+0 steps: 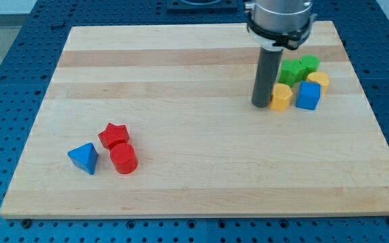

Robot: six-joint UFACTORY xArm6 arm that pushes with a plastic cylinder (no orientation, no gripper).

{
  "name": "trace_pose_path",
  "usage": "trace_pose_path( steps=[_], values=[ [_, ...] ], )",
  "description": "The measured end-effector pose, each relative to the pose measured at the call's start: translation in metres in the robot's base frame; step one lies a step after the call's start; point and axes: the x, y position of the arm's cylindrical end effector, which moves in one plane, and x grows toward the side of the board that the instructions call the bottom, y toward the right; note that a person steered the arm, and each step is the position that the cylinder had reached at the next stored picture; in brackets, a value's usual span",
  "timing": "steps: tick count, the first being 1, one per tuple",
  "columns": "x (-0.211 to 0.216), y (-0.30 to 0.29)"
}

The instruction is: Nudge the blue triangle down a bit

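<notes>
Blue triangle (pixel 84 158) sits nearest the camera, low on the view's left of the wooden tabletop (pixel 201 175), lying on its side w/ a point toward the view's bottom. Just beside it on the view's right: red cylinder (pixel 123 159), and above that a red star (pixel 113 135); star and cylinder touch or nearly touch, the triangle close by but w/ a thin gap.

Well apart, at the view's upper right, is a second cluster. Yellow hexagon-ish block (pixel 281 96) at its left edge, blue cube-like block (pixel 308 96) just right of it, another yellow block (pixel 319 80) behind the blue one, shape unclear. Two green blocks behind those: one star-like (pixel 291 71), the other (pixel 309 65) at its right, shape hard to tell.

Rod comes down from the arm's grey collar at the view's top. My tip (pixel 261 106) rests on the tabletop right against the left side of the yellow hexagon-ish block, far from the blue triangle.

No pincer on this arm, just the plain rod, so nothing spread or pinched.

Blue pegboard surface (pixel 5 81) surrounds the tabletop.
</notes>
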Motion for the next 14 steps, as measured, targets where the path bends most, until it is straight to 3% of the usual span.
trace_pose_path(
  steps=[2, 3, 6, 8, 10, 12, 14],
  values=[
    [-0.003, 0.036],
    [-0.003, 0.011],
    [0.011, -0.183],
    [0.023, -0.254],
    [0.054, -0.369],
    [0.109, -0.381],
    [0.099, -0.319]
  ],
)
